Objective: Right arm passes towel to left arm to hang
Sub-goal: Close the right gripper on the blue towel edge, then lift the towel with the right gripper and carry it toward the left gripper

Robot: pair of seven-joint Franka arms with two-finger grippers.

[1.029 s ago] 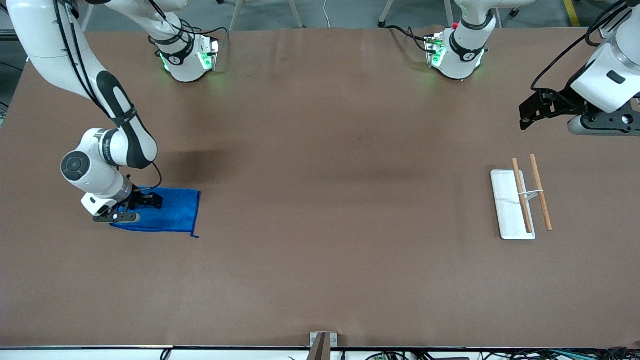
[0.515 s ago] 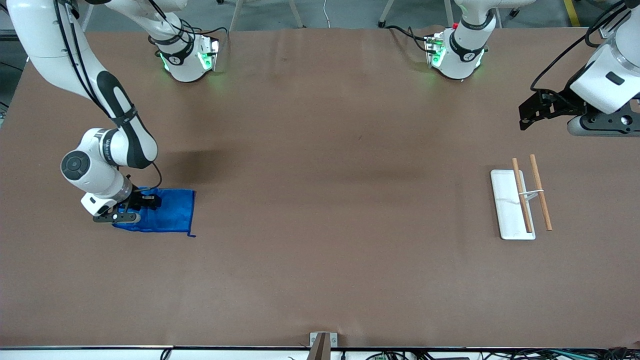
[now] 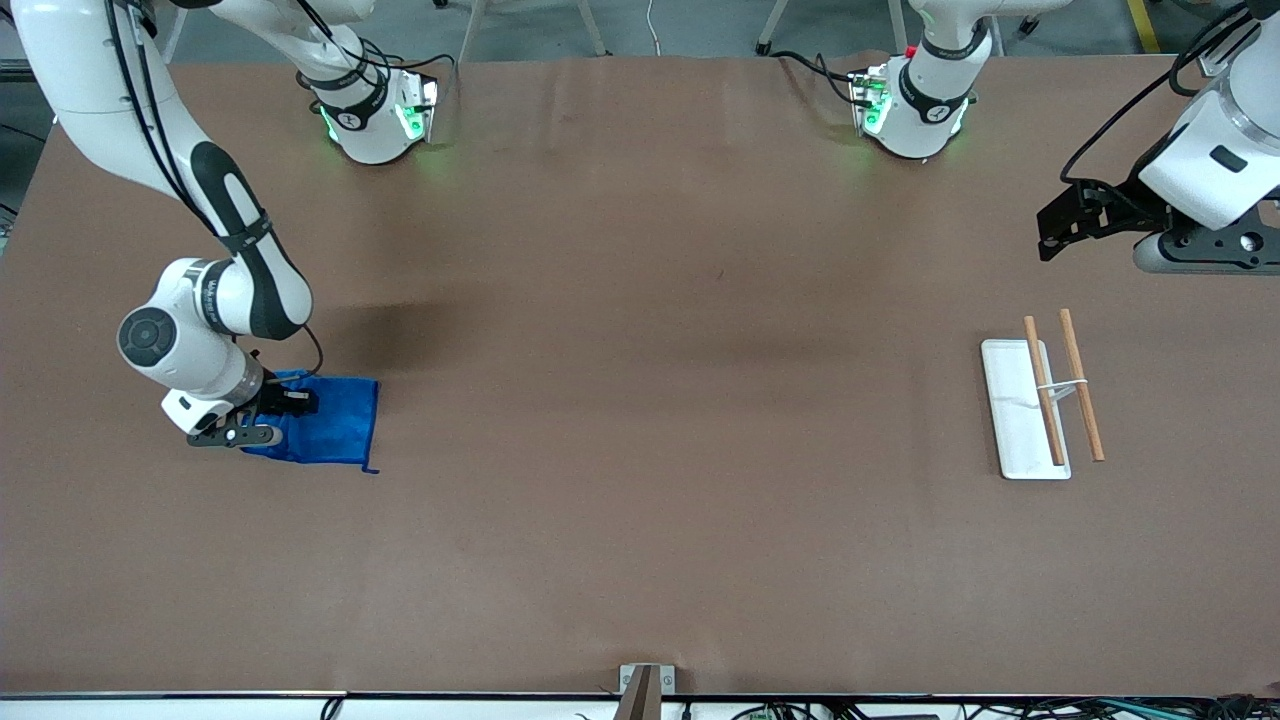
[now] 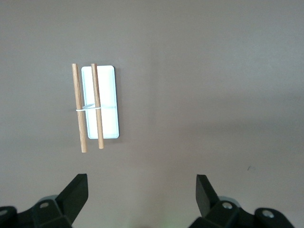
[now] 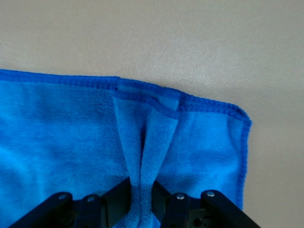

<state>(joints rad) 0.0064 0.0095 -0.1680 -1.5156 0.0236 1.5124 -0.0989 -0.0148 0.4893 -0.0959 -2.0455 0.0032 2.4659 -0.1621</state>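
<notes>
The right arm's wrist hides one end of the bright blue soft cloth towel (image 3: 330,425); the right wrist view's edge crops it.

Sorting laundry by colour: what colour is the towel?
Bright blue, the towel, pinched by the right gripper; clearest in right wrist view.

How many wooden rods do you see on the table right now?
2. One wooden rod lies across the white tray at the left arm's end of the table; the other rod lies beside it, just off the tray's edge. A thin white band joins them. None appear hidden.
</notes>
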